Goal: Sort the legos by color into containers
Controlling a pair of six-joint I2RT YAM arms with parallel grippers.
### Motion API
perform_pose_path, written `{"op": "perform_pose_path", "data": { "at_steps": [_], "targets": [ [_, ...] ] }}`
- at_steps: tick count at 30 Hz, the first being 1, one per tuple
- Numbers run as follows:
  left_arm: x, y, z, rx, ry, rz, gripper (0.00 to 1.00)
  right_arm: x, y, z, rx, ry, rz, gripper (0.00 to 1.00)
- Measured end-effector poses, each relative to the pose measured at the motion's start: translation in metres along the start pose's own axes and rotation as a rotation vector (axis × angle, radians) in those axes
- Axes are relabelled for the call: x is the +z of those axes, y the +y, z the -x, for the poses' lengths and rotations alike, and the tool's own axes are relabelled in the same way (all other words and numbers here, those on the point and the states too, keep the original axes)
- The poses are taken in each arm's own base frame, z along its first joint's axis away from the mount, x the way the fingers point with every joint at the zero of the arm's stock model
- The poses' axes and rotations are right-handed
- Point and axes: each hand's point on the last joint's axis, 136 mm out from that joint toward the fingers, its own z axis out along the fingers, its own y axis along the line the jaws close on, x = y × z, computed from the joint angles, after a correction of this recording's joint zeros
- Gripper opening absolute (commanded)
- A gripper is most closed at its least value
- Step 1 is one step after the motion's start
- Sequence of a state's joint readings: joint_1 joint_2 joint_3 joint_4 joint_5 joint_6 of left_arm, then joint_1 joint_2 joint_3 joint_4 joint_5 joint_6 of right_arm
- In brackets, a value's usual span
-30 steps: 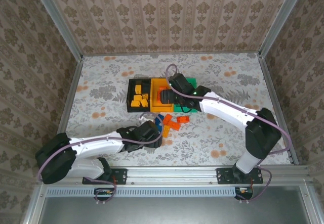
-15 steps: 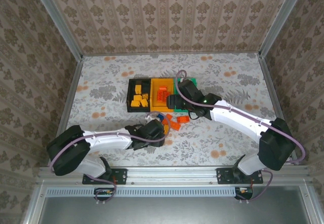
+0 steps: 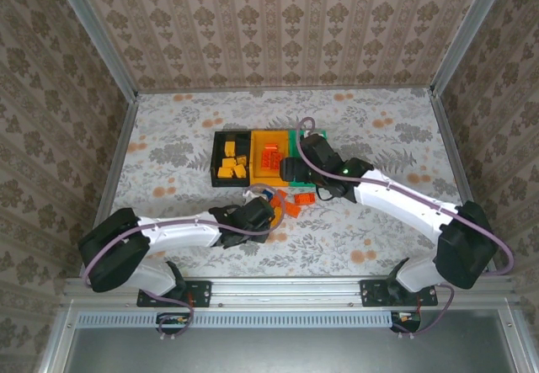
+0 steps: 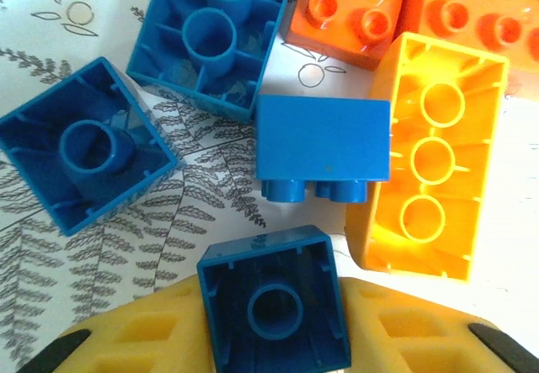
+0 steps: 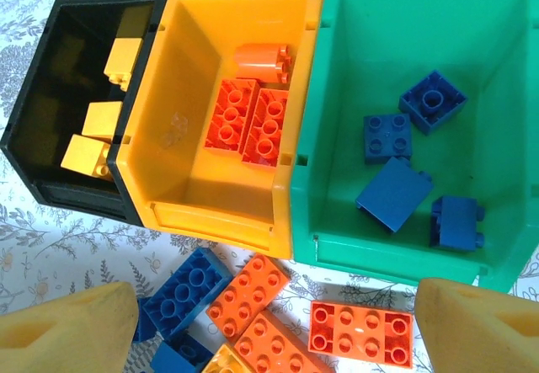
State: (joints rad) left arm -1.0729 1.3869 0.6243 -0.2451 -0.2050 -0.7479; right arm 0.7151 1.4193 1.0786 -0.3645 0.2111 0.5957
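Bricks like these look light, rigid and slick-sided rather than fragile, so the flat opposite walls are the place to grip, not the studs. Left pincer (image 4: 274, 352) has its yellow foam pads (image 4: 143, 339) pressed against both side walls of a small blue brick (image 4: 271, 293). That brick lies hollow side up on the surface (image 4: 84, 247), among other blue, red-orange and yellow-orange legos (image 4: 425, 167). Right pincer (image 5: 274, 327) stands wide open and empty above the green bin, by its border with the yellow-orange bin; the black bin (image 5: 25, 146), yellow-orange bin (image 5: 181, 120) and green bin (image 5: 337, 137) sit touching in a row. I cannot tell whether the gripped brick is off the surface. The pad tips are cut off at the frame edge, and the black bin's interior is dark
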Motion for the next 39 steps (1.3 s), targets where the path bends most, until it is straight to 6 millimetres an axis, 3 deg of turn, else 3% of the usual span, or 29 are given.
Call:
{"op": "perform_pose_path", "data": {
  "at_steps": [5, 12, 17, 23, 28, 31, 34, 39],
  "targets": [
    [-0.027, -0.017, 0.028, 0.007, -0.06, -0.049, 0.37, -0.02, -0.016, -0.006, 0.028, -0.038, -0.009, 0.87],
    [-0.057, -0.073, 0.11, 0.061, -0.192, -0.147, 0.37, -0.042, -0.059, -0.031, 0.097, -0.072, -0.064, 0.88],
    [-0.045, -0.102, 0.174, 0.087, -0.238, -0.175, 0.37, -0.05, -0.083, -0.048, 0.135, -0.074, -0.109, 0.88],
    [-0.007, -0.119, 0.236, 0.106, -0.244, -0.17, 0.37, -0.056, -0.094, -0.059, 0.154, -0.068, -0.122, 0.88],
    [0.033, -0.118, 0.248, 0.106, -0.186, -0.147, 0.38, -0.06, -0.096, -0.061, 0.159, -0.07, -0.121, 0.88],
    [0.053, -0.115, 0.247, 0.111, -0.143, -0.129, 0.48, -0.06, -0.096, -0.06, 0.16, -0.073, -0.118, 0.88],
    [0.064, -0.115, 0.245, 0.115, -0.115, -0.125, 0.59, -0.061, -0.096, -0.06, 0.16, -0.072, -0.119, 0.89],
    [0.062, -0.119, 0.245, 0.115, -0.103, -0.133, 0.76, -0.061, -0.096, -0.06, 0.159, -0.071, -0.119, 0.89]
  ]
}}
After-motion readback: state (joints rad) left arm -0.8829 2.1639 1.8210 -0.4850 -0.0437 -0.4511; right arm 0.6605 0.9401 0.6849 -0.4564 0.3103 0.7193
